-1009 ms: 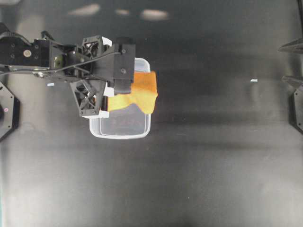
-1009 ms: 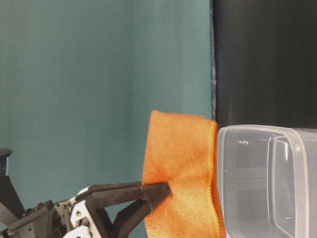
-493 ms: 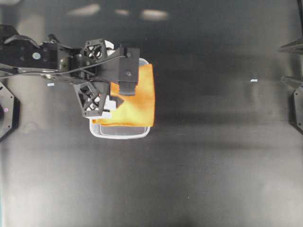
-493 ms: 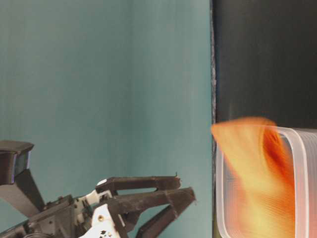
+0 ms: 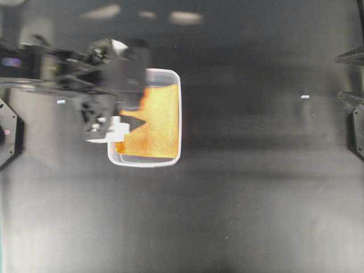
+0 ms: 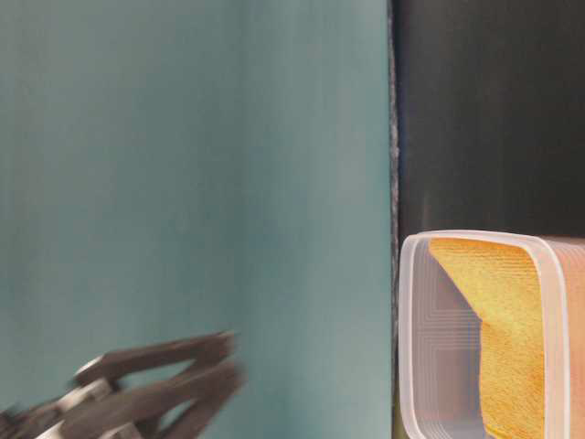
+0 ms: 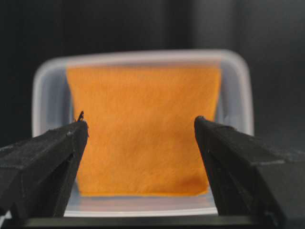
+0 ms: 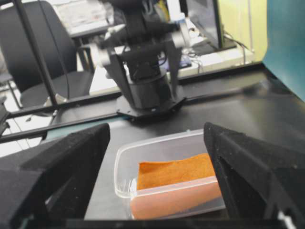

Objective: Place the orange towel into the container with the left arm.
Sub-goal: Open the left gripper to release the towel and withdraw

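The orange towel now lies inside the container, spread nearly flat over the floor and filling most of it; a sec ago it hung pinched from the left gripper over the tub's middle and 3 o'clock side, half a sec ago it was mid-fall. In the left wrist view the cloth sits square within the rim, clear plastic showing at 9 and 3 o'clock and along the near edge. The table-level view shows one edge leaning up against the tub's far wall, nothing draped over the rim as far as I can tell. The left gripper is spread wide w/ nothing between its fingers and it has pulled back off the tub – blurred in the overhead view at roughly 9–10 o'clock of the container, so it is moving away. The right gripper hangs wide apart and empty too, parked well off at the 3 o'clock side of the table, looking toward the tub. Judgement: the drop worked, the task looks essentially done – what's left is prob. just retracting the left arm clear w/o clipping the rim.
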